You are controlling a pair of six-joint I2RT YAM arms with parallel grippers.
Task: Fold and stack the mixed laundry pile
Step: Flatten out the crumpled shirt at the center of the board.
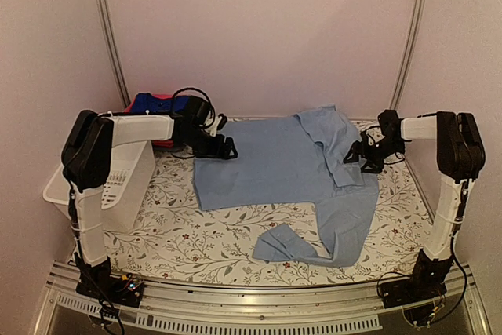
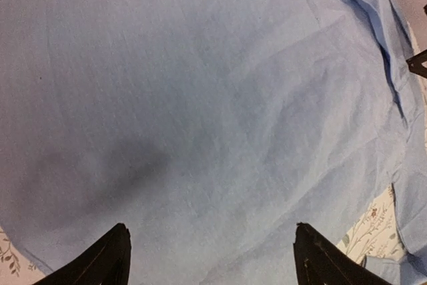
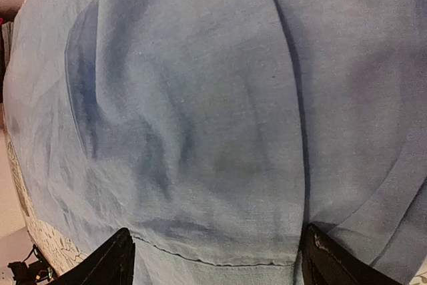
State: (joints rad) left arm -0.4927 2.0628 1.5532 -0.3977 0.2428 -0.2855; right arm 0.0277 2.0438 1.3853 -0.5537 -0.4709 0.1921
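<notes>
A large pale-blue button shirt (image 1: 282, 164) lies spread on the floral table cover, one sleeve (image 1: 292, 245) trailing toward the front. My left gripper (image 1: 229, 148) hovers at the shirt's back left edge, jaws wide apart. In the left wrist view my left gripper (image 2: 210, 235) has only flat shirt cloth (image 2: 213, 98) beneath it. My right gripper (image 1: 352, 154) is over the shirt's folded right side. My right gripper (image 3: 218, 239) also stands open above a hemmed layer of the shirt (image 3: 200, 131). A royal-blue garment (image 1: 149, 103) and a pink-red one (image 1: 162, 143) sit at the back left.
A white slotted basket (image 1: 118, 186) stands at the table's left edge, under my left arm. Floral table cover (image 1: 196, 233) shows in front of the shirt. Metal frame posts (image 1: 110, 37) rise at the back corners.
</notes>
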